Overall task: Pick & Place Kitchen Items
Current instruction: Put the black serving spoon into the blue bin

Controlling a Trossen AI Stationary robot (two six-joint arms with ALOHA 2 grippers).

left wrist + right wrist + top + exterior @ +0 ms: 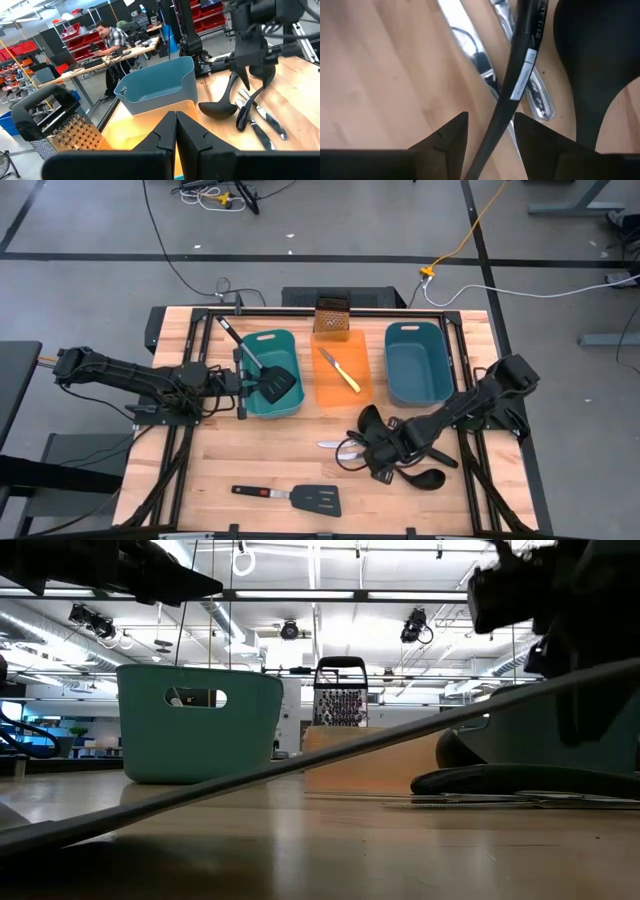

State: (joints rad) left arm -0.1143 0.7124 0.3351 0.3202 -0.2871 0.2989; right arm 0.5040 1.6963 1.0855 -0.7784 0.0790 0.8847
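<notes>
My right gripper (pixel 385 450) is open and low over a heap of two black ladles (pixel 425 477) and two silver knives (pixel 335 446) at the table's near right. In the right wrist view its fingers stand on either side of one ladle's thin handle (pixel 512 95), apart from it. My left gripper (pixel 243 380) is shut and empty at the left rim of the left teal tub (pixel 262 336). A black slotted spatula (pixel 275 385) lies in that tub, its handle leaning on the far left rim. A yellow-handled knife (pixel 342 370) lies in the orange tray (pixel 360 390). A red-marked spatula (pixel 295 498) lies near the front edge.
A second teal tub (pixel 415 360) stands right of the tray, and a box grater (pixel 331 317) stands at the tray's far end. A person (pixel 111 42) works at a bench beyond the table. Bare wood lies at the near left.
</notes>
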